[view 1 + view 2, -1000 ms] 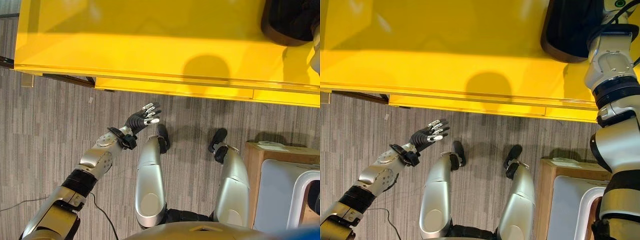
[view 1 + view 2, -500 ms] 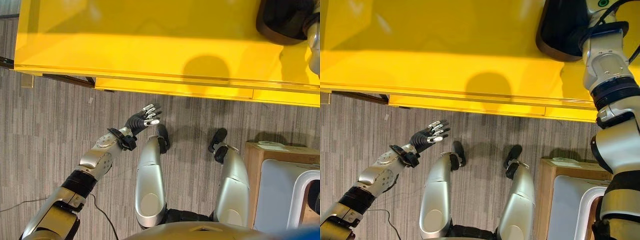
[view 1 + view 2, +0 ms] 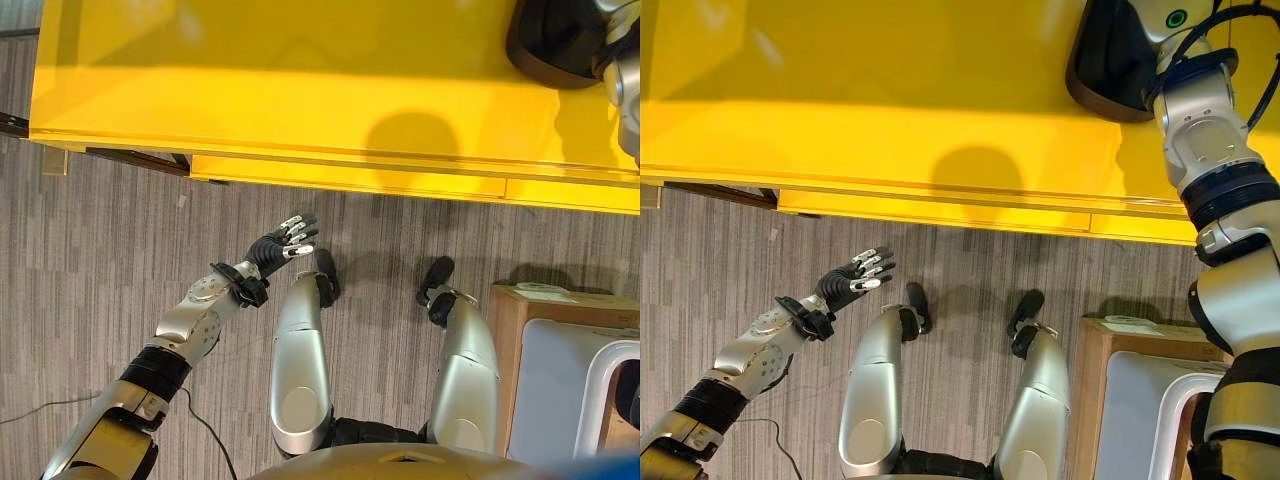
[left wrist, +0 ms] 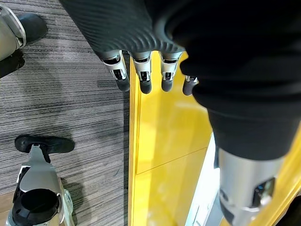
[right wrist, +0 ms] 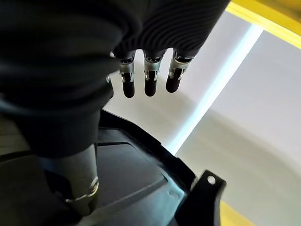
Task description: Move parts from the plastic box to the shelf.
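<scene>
Yellow shelf (image 3: 300,90) is spanning the far side of our head views, its flat top lit bright and its front edge running across above the grey striped floor (image 3: 100,270). We are holding our left hand (image 3: 285,240) out low over that floor, short of the shelf's front edge; its fingers (image 4: 141,77) are hanging straight and slightly spread, gripping nothing, with the yellow panel showing just past their dark tips in the left wrist view.

We are reaching our right arm up along the right side to the shelf's far right corner, where a black part (image 3: 1110,65) is lying on the yellow top. Our right hand (image 5: 146,77) is sitting over this dark moulded piece: in the right wrist view the fingers are pointing straight out beyond it and are not curling round anything, while the part's black surface with a small holed tab is lying under the thumb side. We cannot tell whether the thumb is touching the part.

Brown box (image 3: 520,330) with a pale grey-white object (image 3: 575,390) in it is standing on the floor at our right, well apart from the shelf.
</scene>
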Tool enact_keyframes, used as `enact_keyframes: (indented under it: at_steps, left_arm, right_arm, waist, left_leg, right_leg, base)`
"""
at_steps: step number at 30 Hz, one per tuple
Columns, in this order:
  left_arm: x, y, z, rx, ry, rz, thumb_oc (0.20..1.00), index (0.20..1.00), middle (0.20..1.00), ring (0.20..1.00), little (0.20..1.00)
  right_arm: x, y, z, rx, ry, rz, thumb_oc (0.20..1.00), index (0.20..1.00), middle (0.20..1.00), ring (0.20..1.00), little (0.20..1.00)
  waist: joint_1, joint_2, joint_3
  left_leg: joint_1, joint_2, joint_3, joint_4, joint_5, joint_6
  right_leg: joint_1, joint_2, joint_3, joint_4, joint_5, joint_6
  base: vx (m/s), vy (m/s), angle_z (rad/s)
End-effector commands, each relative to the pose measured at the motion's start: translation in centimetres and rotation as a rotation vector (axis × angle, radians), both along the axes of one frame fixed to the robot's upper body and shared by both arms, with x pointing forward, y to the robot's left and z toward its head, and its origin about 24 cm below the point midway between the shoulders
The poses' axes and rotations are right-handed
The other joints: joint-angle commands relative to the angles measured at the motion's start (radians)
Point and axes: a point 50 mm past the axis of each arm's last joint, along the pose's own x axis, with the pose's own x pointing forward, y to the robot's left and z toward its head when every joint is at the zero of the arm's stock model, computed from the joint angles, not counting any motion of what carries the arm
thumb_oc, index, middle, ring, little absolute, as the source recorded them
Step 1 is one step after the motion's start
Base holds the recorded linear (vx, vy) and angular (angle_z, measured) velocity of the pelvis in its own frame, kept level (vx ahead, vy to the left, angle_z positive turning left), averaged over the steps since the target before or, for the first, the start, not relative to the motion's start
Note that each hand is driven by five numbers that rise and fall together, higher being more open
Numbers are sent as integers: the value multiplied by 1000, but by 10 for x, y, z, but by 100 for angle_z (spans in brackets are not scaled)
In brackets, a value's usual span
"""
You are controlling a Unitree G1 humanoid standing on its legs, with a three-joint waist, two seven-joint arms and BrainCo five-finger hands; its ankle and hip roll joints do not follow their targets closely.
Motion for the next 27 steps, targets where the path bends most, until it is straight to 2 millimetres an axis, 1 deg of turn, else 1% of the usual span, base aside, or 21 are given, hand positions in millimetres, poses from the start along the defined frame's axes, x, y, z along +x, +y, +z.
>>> enact_keyframes:
  at_steps: [1,6,10,20,23,27]
  left_arm:
    - [-4,-8,6,-36,-55,-49,1000,1000,1000,1000,1000]
    - [-5,-7,5,-35,-52,-47,1000,1000,1000,1000,1000]
    - [-8,-6,3,-31,-55,-44,1000,1000,1000,1000,1000]
    - [-9,-6,3,-31,-57,-39,1000,1000,1000,1000,1000]
    - [-10,-4,3,-31,-58,-37,1000,1000,1000,1000,1000]
    - [-10,-4,3,-29,-57,-37,1000,1000,1000,1000,1000]
  right_arm:
    - [-10,-17,2,-113,-3,-64,1000,1000,1000,1000,1000]
    - [-9,-18,-4,-157,25,-73,1000,1000,1000,1000,1000]
    - [-9,-15,-12,-219,56,-52,1000,1000,1000,1000,1000]
    - [-8,-12,-24,-281,110,-32,1000,1000,1000,1000,1000]
    - [-9,-13,-30,-314,139,-25,1000,1000,1000,1000,1000]
    - [-8,-11,-37,-347,169,-14,1000,1000,1000,1000,1000]
  waist:
    - [23,0,-35]
    - [25,-2,-35]
    - [24,-7,-35]
    - [20,-12,-35]
    - [18,-16,-35]
    - [16,-22,-35]
  left_leg:
    - [33,-17,-21,-102,28,-26]
    - [35,-18,-21,-101,28,-24]
    - [39,-15,-18,-107,31,-24]
    - [56,-11,-9,-113,32,-26]
    - [58,-9,-8,-111,32,-27]
    - [62,-3,-3,-114,35,-30]
  right_leg:
    - [8,-28,-39,182,-134,97]
    - [10,-27,-40,184,-135,97]
    - [14,-26,-43,180,-133,98]
    - [30,-22,-42,172,-134,99]
    - [32,-21,-41,172,-135,100]
    - [38,-22,-43,155,-124,104]
  base:
    - [0,0,0]
    - [0,0,0]
    - [0,0,0]
    - [0,0,0]
    - [0,0,0]
    - [0,0,0]
